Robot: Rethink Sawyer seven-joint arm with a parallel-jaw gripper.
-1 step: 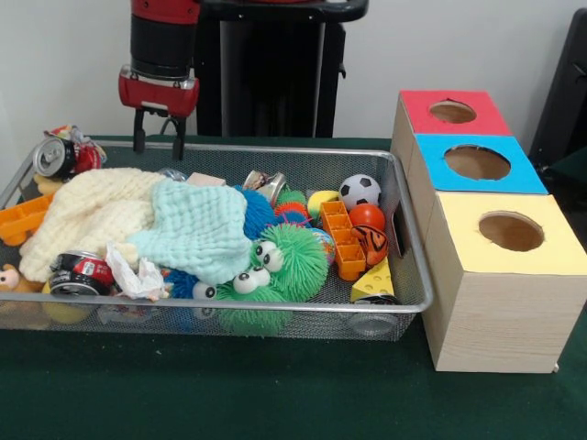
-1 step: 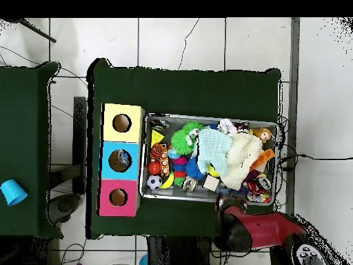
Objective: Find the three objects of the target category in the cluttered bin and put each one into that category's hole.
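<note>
My gripper point(image 1: 160, 137) hangs released and empty over the bin's point(image 1: 408, 229) 11 o'clock rim. Soccer ball point(image 1: 359, 191) sits at 2 o'clock beside the orange ball point(image 1: 367, 216). Probably light, smooth and rolly, so pinch across its middle.

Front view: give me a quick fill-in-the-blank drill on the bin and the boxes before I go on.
1. The box nearest the camera has a ____ top.
2. The soccer ball lies beside an ____ ball.
3. The mint cloth partly covers a cream-coloured ____.
4. The gripper hangs over the bin's ____ rim.

Missing words: yellow; orange; cloth; far
</note>
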